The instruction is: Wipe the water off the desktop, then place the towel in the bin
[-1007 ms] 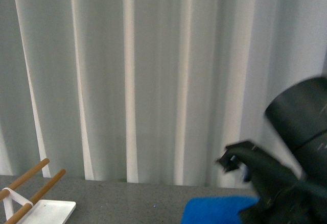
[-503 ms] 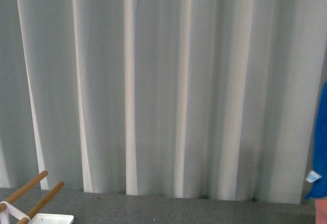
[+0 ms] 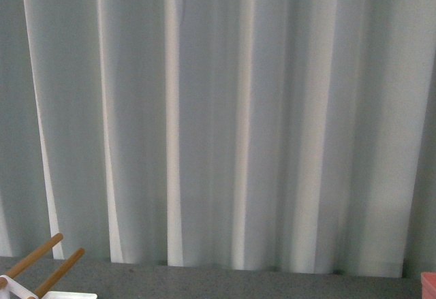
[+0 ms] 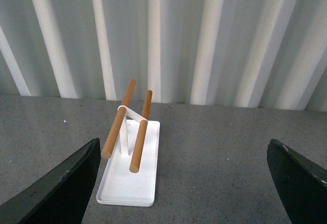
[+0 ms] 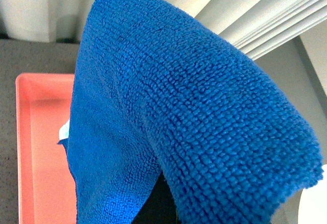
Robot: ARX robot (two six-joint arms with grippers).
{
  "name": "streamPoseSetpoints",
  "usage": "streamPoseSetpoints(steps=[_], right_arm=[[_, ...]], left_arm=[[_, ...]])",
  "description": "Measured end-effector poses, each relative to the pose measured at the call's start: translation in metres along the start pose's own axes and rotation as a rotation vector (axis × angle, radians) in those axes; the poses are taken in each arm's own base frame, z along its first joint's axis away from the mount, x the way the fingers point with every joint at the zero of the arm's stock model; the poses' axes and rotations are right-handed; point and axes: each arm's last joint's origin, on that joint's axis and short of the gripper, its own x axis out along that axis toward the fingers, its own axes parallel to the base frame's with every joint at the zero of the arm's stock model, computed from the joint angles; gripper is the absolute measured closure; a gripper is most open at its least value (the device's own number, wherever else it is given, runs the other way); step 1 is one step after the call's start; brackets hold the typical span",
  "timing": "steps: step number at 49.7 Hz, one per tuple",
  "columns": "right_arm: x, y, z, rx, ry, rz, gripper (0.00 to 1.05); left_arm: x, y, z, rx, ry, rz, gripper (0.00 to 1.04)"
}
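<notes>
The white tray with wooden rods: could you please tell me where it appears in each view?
Front view: the tray sits in the bottom left corner.
Left wrist view: the tray lies centre, on the desktop.
Right wrist view: not in it; the towel fills most.
Shared landmark: the pale curtain.
</notes>
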Motion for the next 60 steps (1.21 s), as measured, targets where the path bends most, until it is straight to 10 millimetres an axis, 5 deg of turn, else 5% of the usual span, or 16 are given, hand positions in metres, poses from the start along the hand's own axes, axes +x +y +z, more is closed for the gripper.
streamPoseSetpoints(steps=[8,26,51,54,60], right_arm=[[0.031,0.019,-0.018,-0.013,0.066,0.078,1.01],[0.053,0.047,-0.038,0.031,0.13,0.193,1.01],[0.055,0.05,-0.042,0.046,0.163,0.196,0.12],[0.055,0.05,-0.042,0.047,0.163,0.196,0.05],[0.055,0.05,-0.042,0.048,0.163,0.196,0.07]], left_arm=[[0.0,0.0,0.0,0.0,0.0,0.0,0.07],[0.0,0.0,0.0,0.0,0.0,0.0,0.07],[0.0,0.0,0.0,0.0,0.0,0.0,0.07],[0.0,0.0,0.0,0.0,0.0,0.0,0.07],[0.0,0.0,0.0,0.0,0.0,0.0,0.07]])
